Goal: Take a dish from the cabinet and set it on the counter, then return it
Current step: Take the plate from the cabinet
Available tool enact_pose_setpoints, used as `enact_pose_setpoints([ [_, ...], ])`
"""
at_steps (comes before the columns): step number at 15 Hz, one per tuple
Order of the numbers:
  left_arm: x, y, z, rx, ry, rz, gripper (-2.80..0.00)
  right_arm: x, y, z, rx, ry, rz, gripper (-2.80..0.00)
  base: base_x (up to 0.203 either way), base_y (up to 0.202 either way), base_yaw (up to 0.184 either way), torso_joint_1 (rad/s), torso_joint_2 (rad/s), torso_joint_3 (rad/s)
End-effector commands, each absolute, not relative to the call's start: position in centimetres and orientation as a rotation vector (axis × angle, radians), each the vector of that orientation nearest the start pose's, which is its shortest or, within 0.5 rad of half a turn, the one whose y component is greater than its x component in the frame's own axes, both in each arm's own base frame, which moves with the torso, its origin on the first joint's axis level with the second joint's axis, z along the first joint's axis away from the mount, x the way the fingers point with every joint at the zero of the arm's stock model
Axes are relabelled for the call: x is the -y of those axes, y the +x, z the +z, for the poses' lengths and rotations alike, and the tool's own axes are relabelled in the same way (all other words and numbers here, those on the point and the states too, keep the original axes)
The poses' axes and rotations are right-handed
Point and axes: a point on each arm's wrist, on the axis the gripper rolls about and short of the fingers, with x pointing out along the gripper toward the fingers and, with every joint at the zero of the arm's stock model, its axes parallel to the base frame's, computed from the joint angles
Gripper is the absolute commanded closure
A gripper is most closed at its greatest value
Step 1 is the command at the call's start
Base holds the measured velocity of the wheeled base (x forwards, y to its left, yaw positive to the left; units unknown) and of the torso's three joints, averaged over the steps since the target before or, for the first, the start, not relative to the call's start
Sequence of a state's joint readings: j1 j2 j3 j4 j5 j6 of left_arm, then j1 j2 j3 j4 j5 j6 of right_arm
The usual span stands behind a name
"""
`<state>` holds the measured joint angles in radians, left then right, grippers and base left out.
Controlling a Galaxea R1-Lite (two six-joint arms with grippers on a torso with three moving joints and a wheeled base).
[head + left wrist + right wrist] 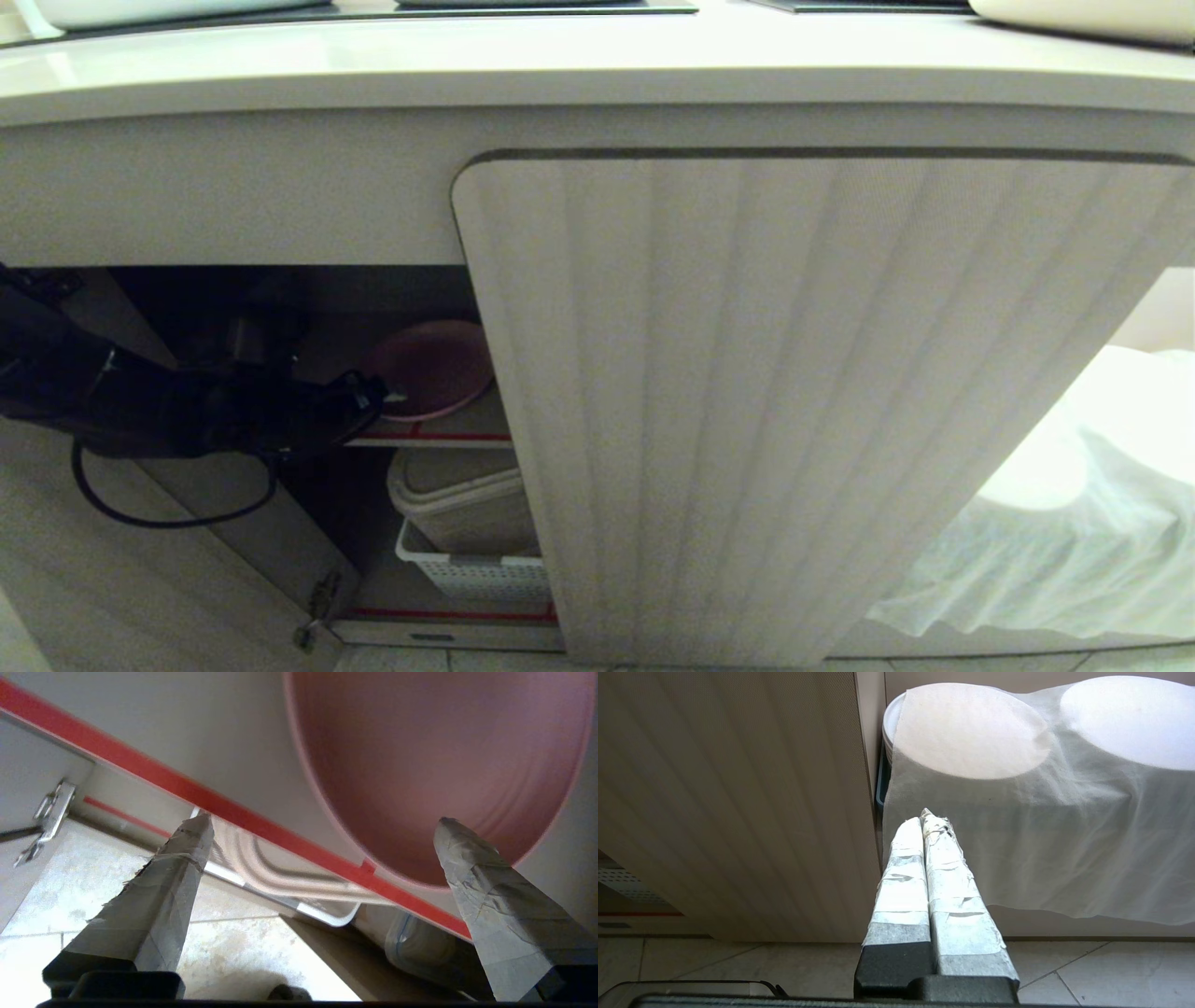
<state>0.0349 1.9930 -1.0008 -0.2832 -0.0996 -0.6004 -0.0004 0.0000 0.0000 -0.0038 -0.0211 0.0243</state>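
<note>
The pink dish (431,369) lies flat on the upper, red-edged shelf (439,436) of the open cabinet (803,392), close to the shelf's front. My left gripper (373,397) reaches into the opening from the left, just in front of the dish's near rim. In the left wrist view it (322,820) stands wide open: one taped finger (472,868) overlaps the dish (439,765), the other (182,858) hangs before the shelf edge (224,807). It holds nothing. The counter (597,65) runs above. My right gripper (927,816) is shut and parked low beside the closed fluted door (738,802).
Below the shelf sit a beige lidded container (467,499) and a white slotted basket (467,569). The left door (140,579) stands swung open, its hinge (49,816) near the arm. A white cloth (1074,523) covers round things at the right. Tiled floor (117,891) lies below.
</note>
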Motion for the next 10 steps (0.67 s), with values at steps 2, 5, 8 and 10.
enact_pose_setpoints([
  [2, -1.07, 36.63, 10.5, -0.687, -0.627, 0.147, -2.8, 0.04, -2.28, 7.6, 0.005, 0.025, -0.023, 0.0, 0.0, 0.0, 0.0, 0.0, 0.0, 0.0],
  [5, -1.07, 36.62, 10.43, -0.691, -0.627, 0.148, -2.8, 0.05, -2.28, 7.6, 0.005, 0.025, -0.021, 0.0, 0.0, 0.0, 0.0, 0.0, 0.0, 0.0],
  [8, -1.07, 36.65, 10.32, -0.694, -0.625, 0.15, -2.8, 0.05, -2.28, 7.6, 0.005, 0.025, -0.023, 0.0, 0.0, 0.0, 0.0, 0.0, 0.0, 0.0],
  [10, -1.13, 36.68, 10.2, -0.696, -0.625, 0.152, -2.8, 0.05, -2.28, 7.6, 0.005, 0.025, -0.022, 0.0, 0.0, 0.0, 0.0, 0.0, 0.0, 0.0],
])
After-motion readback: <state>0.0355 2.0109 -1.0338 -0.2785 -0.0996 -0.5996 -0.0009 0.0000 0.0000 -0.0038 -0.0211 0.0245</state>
